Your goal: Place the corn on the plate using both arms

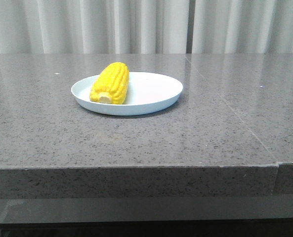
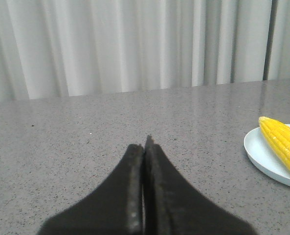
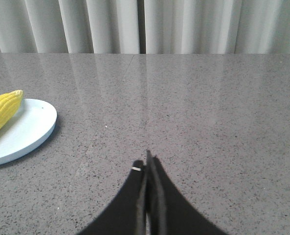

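The yellow corn [image 1: 110, 83] lies on the left part of the pale blue-white plate [image 1: 156, 91], its pale stub end toward the camera. Neither arm shows in the front view. My left gripper [image 2: 145, 143] is shut and empty, held over the grey table well to the left of the plate [image 2: 262, 155] and corn [image 2: 284, 143]. My right gripper [image 3: 147, 160] is shut and empty, over the table to the right of the plate [image 3: 27, 128] and corn [image 3: 3, 111].
The grey speckled stone table [image 1: 62, 138] has a front edge near the camera and a seam [image 1: 225, 106] running back on the right. White curtains [image 1: 136, 24] hang behind the table.
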Controlling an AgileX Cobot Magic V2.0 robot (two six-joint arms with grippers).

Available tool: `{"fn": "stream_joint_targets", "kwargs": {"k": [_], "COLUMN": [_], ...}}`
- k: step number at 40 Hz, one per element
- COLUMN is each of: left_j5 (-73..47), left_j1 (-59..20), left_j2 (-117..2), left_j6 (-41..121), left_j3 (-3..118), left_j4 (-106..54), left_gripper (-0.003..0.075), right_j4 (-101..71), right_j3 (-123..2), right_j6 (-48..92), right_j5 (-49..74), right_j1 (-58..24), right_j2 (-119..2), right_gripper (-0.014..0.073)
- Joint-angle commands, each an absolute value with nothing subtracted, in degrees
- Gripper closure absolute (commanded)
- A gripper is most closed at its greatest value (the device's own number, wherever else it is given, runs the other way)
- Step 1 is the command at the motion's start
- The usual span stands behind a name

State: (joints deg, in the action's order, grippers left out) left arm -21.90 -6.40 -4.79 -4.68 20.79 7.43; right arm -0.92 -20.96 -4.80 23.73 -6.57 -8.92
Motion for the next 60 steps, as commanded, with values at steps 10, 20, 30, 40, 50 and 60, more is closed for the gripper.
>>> {"fn": "stream_joint_targets", "kwargs": {"k": [10, 20, 30, 40, 50, 60], "left_j5": [-17.5, -17.5, -17.5, -13.3, -8.0, -2.2], "left_j1": [-6.8, -6.8, -6.8, -5.5, -1.2, -0.6], "left_j2": [-5.4, -5.4, -5.4, -2.8, 1.2, 1.5], "left_j6": [-4.7, -4.7, -4.7, -4.7, -4.7, -4.7], "left_j3": [22.3, 22.3, 22.3, 17.6, 7.7, -0.6], "left_j4": [7.5, 7.5, 7.5, 6.7, 3.3, 3.1], "left_gripper": [0.0741, 0.0741, 0.0741, 0.0741, 0.0741, 0.0741], "right_j4": [-0.4, -0.4, -0.4, -0.4, -0.4, -0.4], "right_j3": [-22.2, -22.2, -22.2, -22.2, -22.2, -22.2], "right_j6": [-4.2, -4.2, -4.2, -4.2, -4.2, -4.2], "right_j5": [19.2, 19.2, 19.2, 19.2, 19.2, 19.4], "right_j1": [-6.1, -6.1, -6.1, -6.1, -6.1, -6.1], "right_j2": [-9.4, -9.4, -9.4, -9.4, -9.4, -9.4], "right_gripper": [0.0685, 0.0685, 0.0685, 0.0685, 0.0685, 0.0685]}}
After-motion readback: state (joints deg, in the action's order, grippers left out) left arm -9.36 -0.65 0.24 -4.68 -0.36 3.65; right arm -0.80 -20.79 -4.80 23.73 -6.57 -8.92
